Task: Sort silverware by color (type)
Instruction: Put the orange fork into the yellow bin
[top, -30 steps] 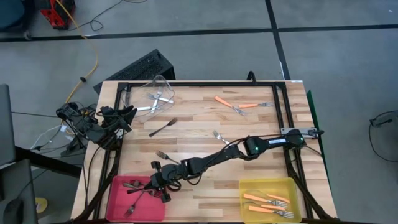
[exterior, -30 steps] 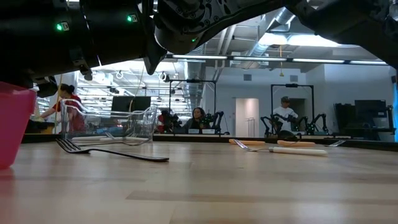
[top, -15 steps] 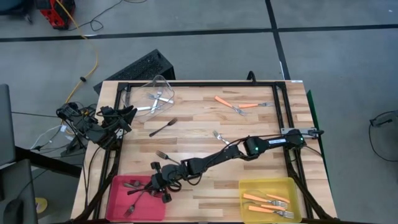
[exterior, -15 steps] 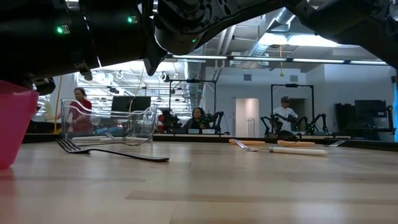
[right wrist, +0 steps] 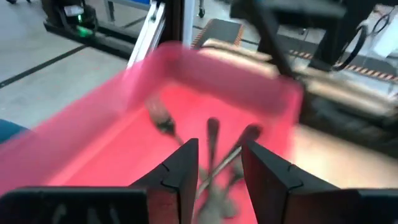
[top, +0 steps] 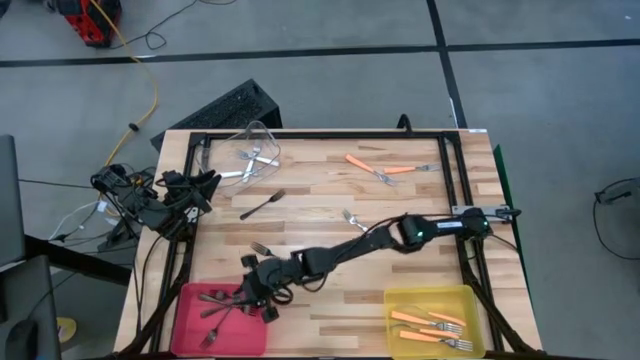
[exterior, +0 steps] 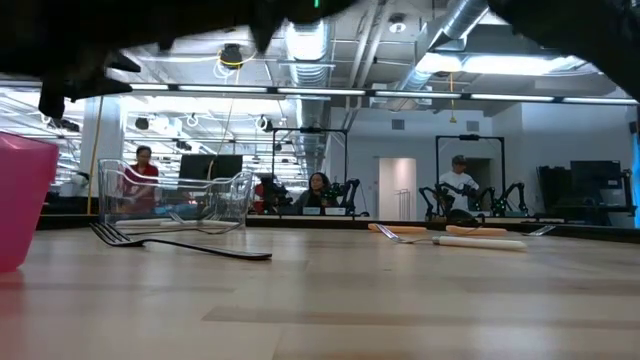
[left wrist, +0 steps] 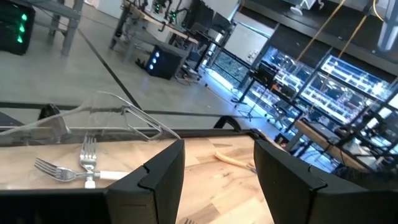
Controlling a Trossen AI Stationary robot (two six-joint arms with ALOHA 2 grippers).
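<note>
Several dark forks (top: 222, 303) lie in the pink bin (top: 187, 322) at the table's near-left corner, where the right gripper (top: 258, 293) hangs over the bin's rim, fingers parted and empty. Leftmost, the left gripper (top: 205, 184) waits partly open beside the clear bin (top: 262, 134) holding silver forks (top: 249, 155). Rightward, orange-handled forks (top: 383, 168) lie on the wood, with more in the yellow bin (top: 400, 299).

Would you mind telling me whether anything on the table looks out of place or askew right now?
The clear bin at the far left corner looks upright, with silver forks lying inside it. The pink bin and yellow bin sit upright. Several forks also lie loose mid-table, not yet sorted.
</note>
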